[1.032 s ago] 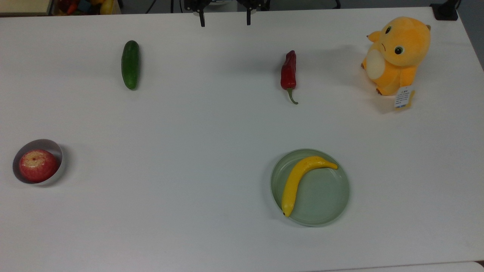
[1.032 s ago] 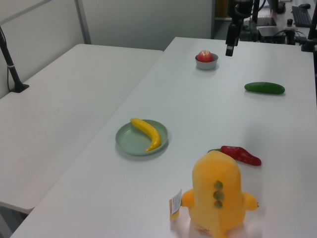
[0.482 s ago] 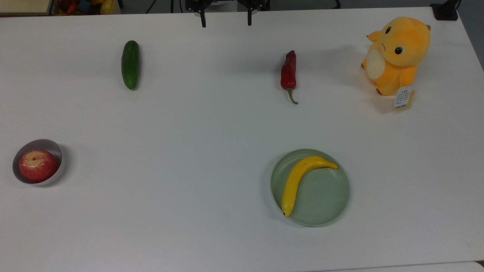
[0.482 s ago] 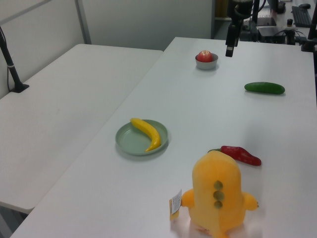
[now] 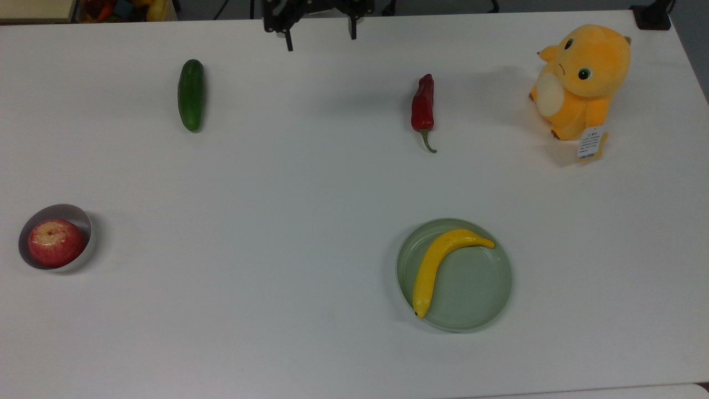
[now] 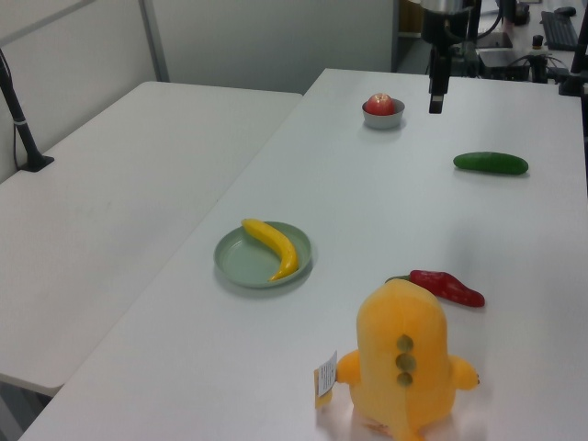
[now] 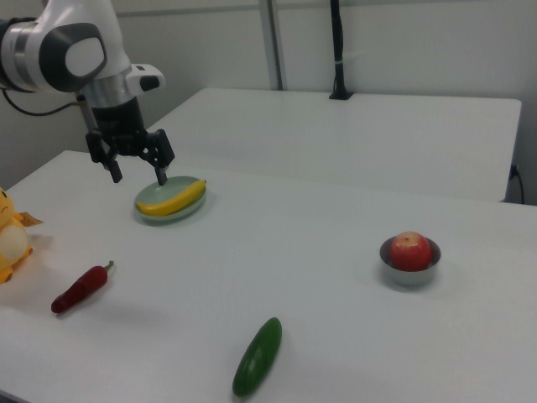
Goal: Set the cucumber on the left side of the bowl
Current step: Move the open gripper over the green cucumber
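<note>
Gripper (image 7: pixel 138 174) spread wide, empty, well apart from smooth dark-green cucumber (image 7: pixel 257 357); round sides could roll from an off-centre pinch.

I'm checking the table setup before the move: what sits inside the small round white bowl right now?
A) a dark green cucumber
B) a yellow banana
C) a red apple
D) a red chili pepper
C: the red apple fills the small round white bowl, while the dark green cucumber lies apart on the white table, untouched by the open tool.
</note>
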